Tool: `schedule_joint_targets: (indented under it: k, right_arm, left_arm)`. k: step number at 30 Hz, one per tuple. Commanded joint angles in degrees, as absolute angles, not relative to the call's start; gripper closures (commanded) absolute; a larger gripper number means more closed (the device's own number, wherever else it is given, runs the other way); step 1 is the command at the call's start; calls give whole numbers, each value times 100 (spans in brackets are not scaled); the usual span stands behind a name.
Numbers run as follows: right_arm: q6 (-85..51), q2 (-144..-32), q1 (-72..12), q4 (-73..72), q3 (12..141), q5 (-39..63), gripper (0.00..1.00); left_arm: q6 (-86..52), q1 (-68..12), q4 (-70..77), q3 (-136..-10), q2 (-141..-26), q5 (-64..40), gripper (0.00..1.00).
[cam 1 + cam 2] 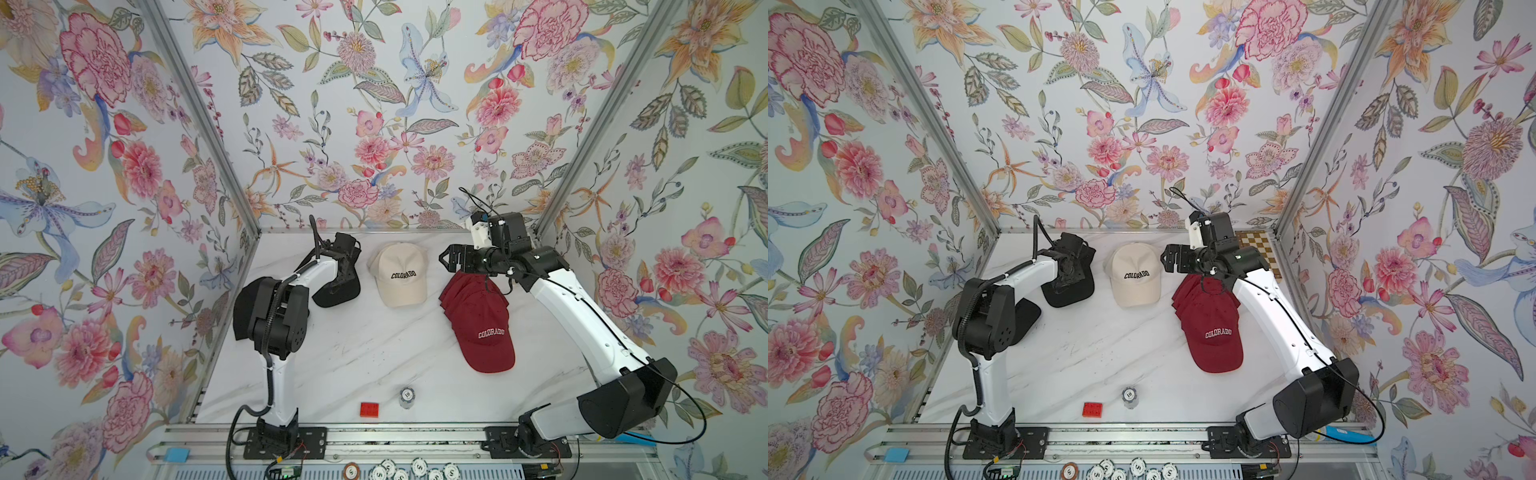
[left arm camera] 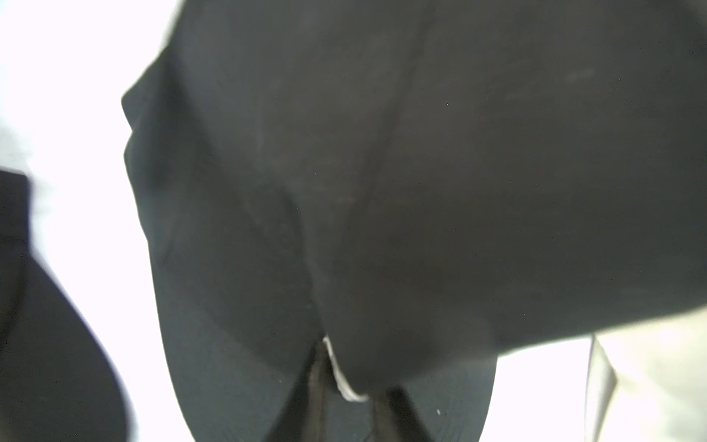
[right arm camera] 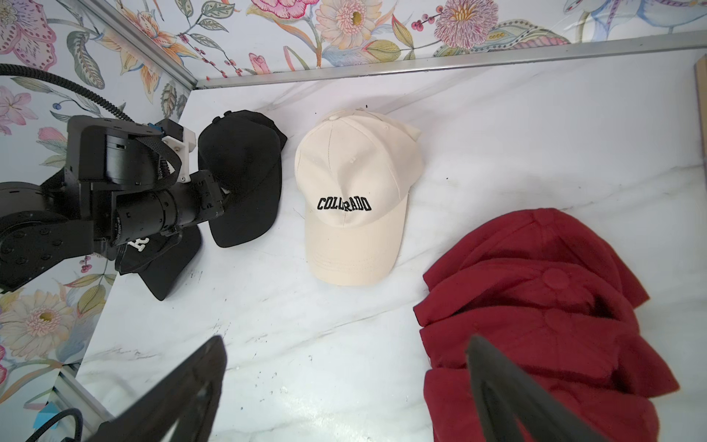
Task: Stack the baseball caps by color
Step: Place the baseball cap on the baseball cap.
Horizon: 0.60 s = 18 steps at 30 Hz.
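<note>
Left claw (image 1: 338, 270) at black cap (image 1: 336, 293), left of frame centre, and I can't tell its grip. Right claw (image 3: 344, 340) spread wide beside maroon caps (image 1: 478, 316).

Marble tabletop (image 1: 353, 353) with black caps (image 1: 336, 293), cream cap (image 1: 401, 276), maroon caps (image 1: 486, 332) (stacked), red block (image 1: 369, 409), chip stack (image 1: 406, 397)

Red brick (image 1: 369, 409), poker chip stack (image 1: 406, 397), checkerboard (image 1: 1264, 253), marble table (image 1: 353, 353)

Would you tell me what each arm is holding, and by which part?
Right gripper: open, empty. Left gripper: against the crown of the black cap; whether it grips cannot be told.
</note>
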<state>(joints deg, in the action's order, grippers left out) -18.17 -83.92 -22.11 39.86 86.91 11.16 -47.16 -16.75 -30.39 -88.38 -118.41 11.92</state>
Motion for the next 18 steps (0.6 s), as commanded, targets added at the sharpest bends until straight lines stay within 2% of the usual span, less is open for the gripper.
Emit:
schedule_joint_targets:
  k: [1,3,6,18]
  right_arm:
    - [-1709,-8321,-2179,4098,8635,1178,1]
    - [-1705,-8316,-2164,4096,8623,1192,1]
    - [-1694,-8332,-2167,4096,8622,1193,1]
    - [-1636,-8428,-2150,4021,8666,1309,1]
  left_arm:
    - [-4773,-1609,-3282,-8781,-11970,1154,56]
    - [-4767,-1610,-3307,-8796,-11919,1136,49]
    - [-4762,-1619,-3421,-8863,-11841,1126,44]
    - [-4624,-1707,-3902,-9340,-11235,1221,40]
